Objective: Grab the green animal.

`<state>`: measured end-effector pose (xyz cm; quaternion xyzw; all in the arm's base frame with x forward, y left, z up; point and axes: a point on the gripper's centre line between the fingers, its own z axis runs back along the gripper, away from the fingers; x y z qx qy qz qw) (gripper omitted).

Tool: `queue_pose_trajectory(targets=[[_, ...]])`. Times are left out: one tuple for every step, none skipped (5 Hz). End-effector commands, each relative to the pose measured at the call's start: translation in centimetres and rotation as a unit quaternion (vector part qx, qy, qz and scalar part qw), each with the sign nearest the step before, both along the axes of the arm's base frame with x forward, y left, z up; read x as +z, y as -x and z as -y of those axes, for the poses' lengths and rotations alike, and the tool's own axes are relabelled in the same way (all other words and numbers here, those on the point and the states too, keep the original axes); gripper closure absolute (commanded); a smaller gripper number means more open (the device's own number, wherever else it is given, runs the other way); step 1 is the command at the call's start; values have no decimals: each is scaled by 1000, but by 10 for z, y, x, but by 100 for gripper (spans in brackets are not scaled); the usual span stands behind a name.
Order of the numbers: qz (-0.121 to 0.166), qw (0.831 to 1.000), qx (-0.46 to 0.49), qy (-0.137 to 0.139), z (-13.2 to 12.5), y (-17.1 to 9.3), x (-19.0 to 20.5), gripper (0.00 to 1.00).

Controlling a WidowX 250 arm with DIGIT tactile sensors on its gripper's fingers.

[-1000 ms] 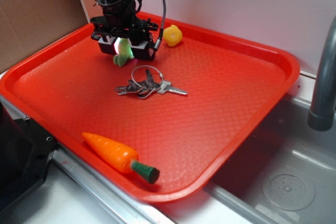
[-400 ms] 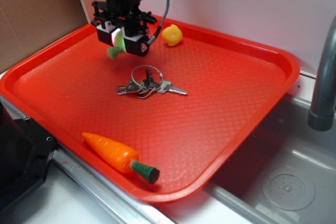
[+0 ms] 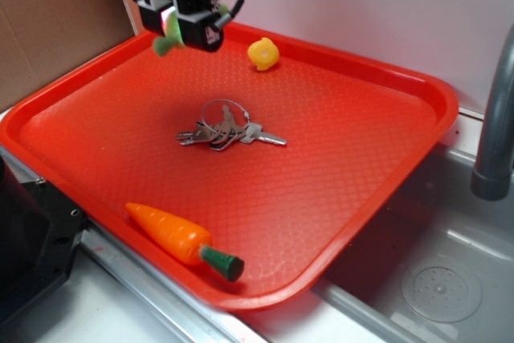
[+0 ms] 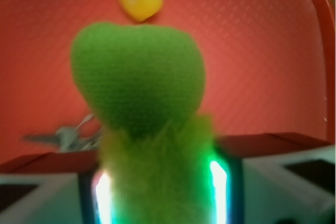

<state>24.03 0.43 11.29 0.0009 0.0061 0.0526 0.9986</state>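
The green animal (image 3: 168,40) hangs in the air above the far left corner of the red tray (image 3: 361,158), pinched in my gripper (image 3: 178,28), which is shut on it. In the wrist view its fuzzy lime body (image 4: 157,177) fills the gap between the two lit pads, and its darker green head (image 4: 137,80) sticks out beyond them. The toy is clear of the tray floor.
A yellow rubber duck (image 3: 263,53) sits at the tray's far edge, right of the gripper. A bunch of keys (image 3: 222,131) lies mid-tray. An orange carrot (image 3: 183,241) rests at the near edge. A sink with a grey faucet (image 3: 494,130) lies to the right.
The gripper has risen from the tray floor with the green animal held in it, moving up and slightly left. The other objects have stayed put.
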Motion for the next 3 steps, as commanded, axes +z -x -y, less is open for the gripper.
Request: queue_pose_trajectory(targets=[[51, 998, -18, -9, 18, 30, 55, 100], [62, 998, -9, -21, 23, 41, 57, 100], [50, 999, -3, -16, 18, 38, 51, 100]])
